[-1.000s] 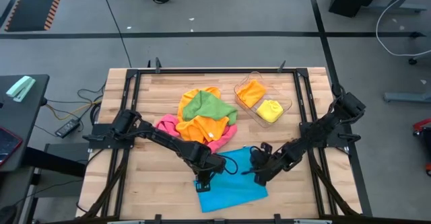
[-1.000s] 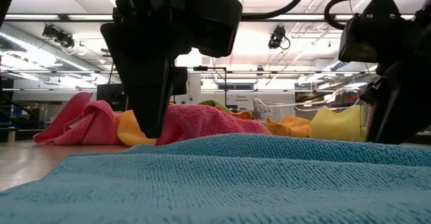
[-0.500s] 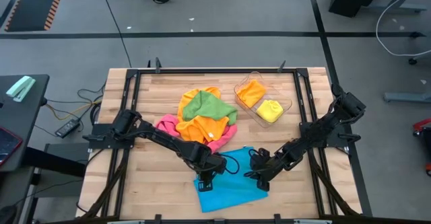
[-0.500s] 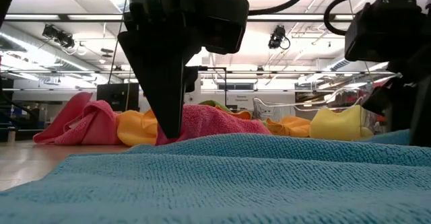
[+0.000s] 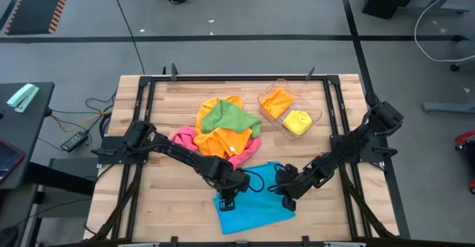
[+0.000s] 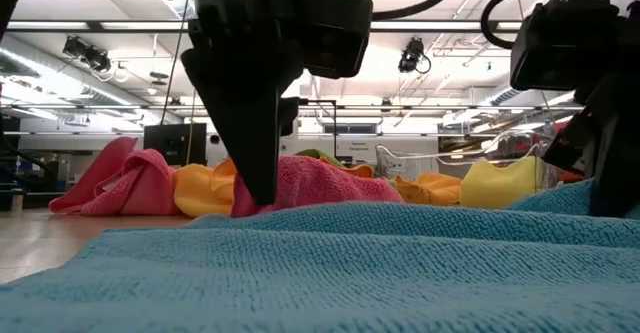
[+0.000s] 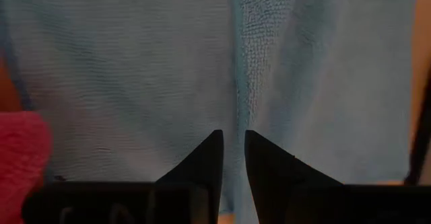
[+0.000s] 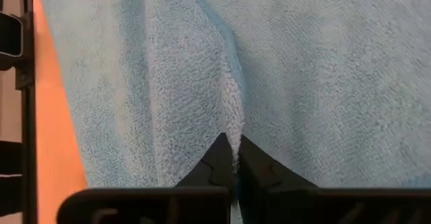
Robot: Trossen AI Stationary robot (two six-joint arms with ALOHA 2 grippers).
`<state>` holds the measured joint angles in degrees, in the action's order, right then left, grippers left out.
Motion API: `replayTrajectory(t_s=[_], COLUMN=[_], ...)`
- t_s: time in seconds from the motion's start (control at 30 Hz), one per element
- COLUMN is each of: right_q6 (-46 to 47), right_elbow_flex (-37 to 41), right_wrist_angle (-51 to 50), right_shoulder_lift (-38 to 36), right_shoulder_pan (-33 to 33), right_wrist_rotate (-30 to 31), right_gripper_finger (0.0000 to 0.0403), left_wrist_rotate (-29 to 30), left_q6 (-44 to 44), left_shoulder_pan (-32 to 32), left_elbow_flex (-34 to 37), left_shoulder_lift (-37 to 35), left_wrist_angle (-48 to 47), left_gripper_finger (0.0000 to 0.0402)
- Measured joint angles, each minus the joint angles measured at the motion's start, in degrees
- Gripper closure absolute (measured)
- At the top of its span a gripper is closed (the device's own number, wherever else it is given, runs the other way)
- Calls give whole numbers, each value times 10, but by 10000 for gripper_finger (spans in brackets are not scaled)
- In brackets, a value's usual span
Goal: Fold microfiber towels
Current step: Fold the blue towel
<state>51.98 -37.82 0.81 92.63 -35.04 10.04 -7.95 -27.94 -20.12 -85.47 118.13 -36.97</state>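
The right gripper is pinching the blue towel (image 5: 252,202); the left gripper (image 5: 225,198) is part open just over it. Towel pile (image 5: 223,132) and tray (image 5: 315,116) are sitting behind.

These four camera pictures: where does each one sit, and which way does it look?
High view: overhead, looking straight down on the wooden table, both arms showing.
Low view: at tabletop height, looking across the blue microfibre towel; arms descend from above.
Left wrist view: past the left gripper, part open over that towel.
Right wrist view: past the right gripper, shut on its ridge.
All four share the blue towel.
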Motion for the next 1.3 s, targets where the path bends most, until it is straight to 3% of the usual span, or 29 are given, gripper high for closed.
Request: replayTrajectory(t_s=[0.33, 0.87, 1.03, 1.2, 1.3], right_q6=[16, 51, 50, 51, 50], right_elbow_flex=[0, -1, 0, 0, 0], right_wrist_angle=[-83, -194, -217, -247, -261], right_shoulder_lift=[-59, -61, -61, -71, -97], right_shoulder_pan=[0, 0, 4, 22, 25], right_wrist_rotate=[20, 28, 13, -68, -75], right_gripper_finger=[394, 381, 331, 257, 229], left_wrist_rotate=[81, 84, 69, 58, 56], left_q6=[21, 22, 21, 21, 20], left_shoulder_pan=[1, 4, 3, -2, -2], left_elbow_flex=[0, 0, 0, 0, 0], left_shoulder_lift=[1, 1, 1, 1, -2], left_wrist_angle=[10, 13, 13, 12, 10], left_gripper_finger=[329, 328, 321, 320, 323])
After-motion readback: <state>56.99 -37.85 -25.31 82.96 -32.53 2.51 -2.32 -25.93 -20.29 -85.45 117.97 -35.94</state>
